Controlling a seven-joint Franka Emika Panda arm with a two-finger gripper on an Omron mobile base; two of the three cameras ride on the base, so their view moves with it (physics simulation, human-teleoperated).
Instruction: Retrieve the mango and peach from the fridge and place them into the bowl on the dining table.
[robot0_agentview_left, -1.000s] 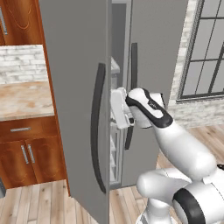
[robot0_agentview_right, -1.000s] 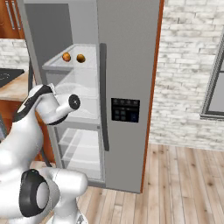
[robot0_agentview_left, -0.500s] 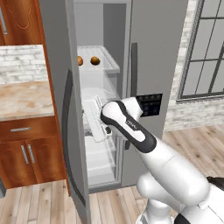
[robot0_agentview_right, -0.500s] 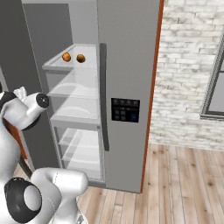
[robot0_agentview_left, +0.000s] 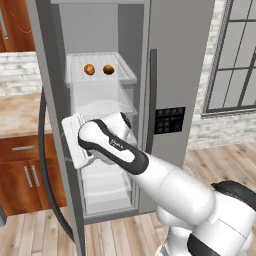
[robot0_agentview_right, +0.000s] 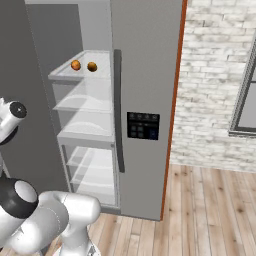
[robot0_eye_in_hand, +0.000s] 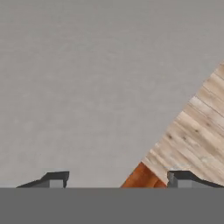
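The tall grey two-door fridge (robot0_agentview_left: 175, 75) stands with its left door (robot0_agentview_left: 52, 100) swung wide, baring a white interior with clear shelves (robot0_agentview_right: 87, 102). Two small round orange-brown fruits (robot0_agentview_left: 98, 69) sit side by side on the upper shelf; which is the mango and which the peach cannot be told. The white arm's two-finger gripper (robot0_eye_in_hand: 118, 178), jaws spread wide and holding nothing, faces the open door's grey inner side, above wooden floorboards (robot0_eye_in_hand: 197, 135).
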